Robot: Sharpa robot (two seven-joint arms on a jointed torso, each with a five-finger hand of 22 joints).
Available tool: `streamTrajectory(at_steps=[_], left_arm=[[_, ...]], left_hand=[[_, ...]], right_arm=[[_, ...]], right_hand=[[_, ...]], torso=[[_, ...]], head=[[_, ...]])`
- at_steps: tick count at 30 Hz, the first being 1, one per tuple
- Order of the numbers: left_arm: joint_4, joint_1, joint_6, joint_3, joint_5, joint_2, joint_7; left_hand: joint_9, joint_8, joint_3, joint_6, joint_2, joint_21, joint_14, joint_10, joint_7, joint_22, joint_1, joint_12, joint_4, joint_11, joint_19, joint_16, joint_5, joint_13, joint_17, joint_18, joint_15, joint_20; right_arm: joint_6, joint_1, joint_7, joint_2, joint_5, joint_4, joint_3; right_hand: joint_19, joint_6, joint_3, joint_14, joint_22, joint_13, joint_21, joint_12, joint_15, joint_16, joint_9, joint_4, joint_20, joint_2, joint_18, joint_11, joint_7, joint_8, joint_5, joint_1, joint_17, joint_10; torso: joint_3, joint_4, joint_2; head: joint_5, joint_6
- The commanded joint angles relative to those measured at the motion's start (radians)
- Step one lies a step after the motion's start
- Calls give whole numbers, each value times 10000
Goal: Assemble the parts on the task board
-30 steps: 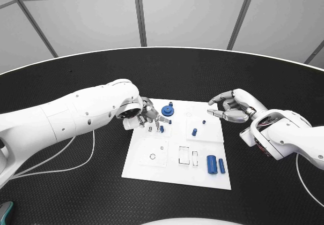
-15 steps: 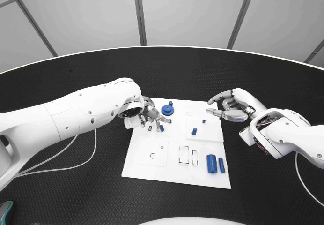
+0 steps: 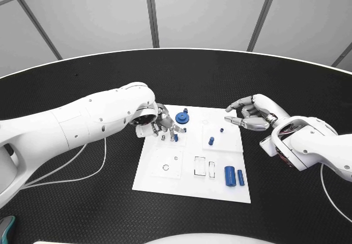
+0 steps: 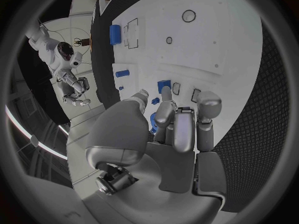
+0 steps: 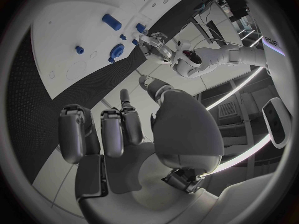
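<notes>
The white task board (image 3: 187, 173) lies in the middle of the table. My left hand (image 3: 163, 125) hangs over its far left corner, fingers (image 4: 176, 129) pointing down at the empty slots (image 4: 176, 88). A small blue piece (image 3: 175, 137) (image 4: 164, 86) stands just beyond those fingertips, and I see nothing held. A round blue part (image 3: 182, 119) sits beside that hand. My right hand (image 3: 249, 116) hovers at the board's far right edge, fingers (image 5: 112, 132) loosely curled and empty. A blue peg (image 3: 211, 141) stands mid-board. Two blue cylinders (image 3: 230, 176) lie at the near right.
Rectangular cut-outs (image 3: 199, 167) and a small round hole (image 3: 166, 168) show in the board's near half. A white cable (image 3: 88, 175) runs over the black table (image 3: 88, 213) left of the board. Bare table surrounds the board.
My left hand has edged slightly to the right. The right hand and the parts stay where they were.
</notes>
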Motion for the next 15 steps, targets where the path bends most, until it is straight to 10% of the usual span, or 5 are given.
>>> streamTrajectory(at_steps=[1, 15], left_arm=[[-17, -1, 42, -1, -4, 12, -6], [-72, -4, 107, -3, -9, 66, -16]], left_hand=[[10, 25, -2, -36, 6, 35, 384, -37, -2, 9, 83, -50, -24, -3, 49, 26, -2, -14, 0, -127, -71, 11], [20, 31, 15, -36, 24, 42, 383, -30, -3, 20, 119, -38, -28, -4, 50, 25, -2, -2, -2, -129, -70, 12]], right_arm=[[2, 0, 1, 8, 0, -9, 0], [16, 0, -8, 63, 0, -53, 0]], right_hand=[[393, -69, -1, 722, 1297, 1138, -32, -47, -82, -9, -6, 32, -90, 0, 143, -74, 14, 50, 65, -42, 1359, 10], [391, -77, 4, 724, 1290, 1141, -40, -43, -83, -8, -8, 39, -93, 12, 145, -75, 14, 55, 77, -34, 1364, 16]], torso=[[-1, 8, -11], [0, 13, -9]], head=[[-7, -16], [-13, -40]])
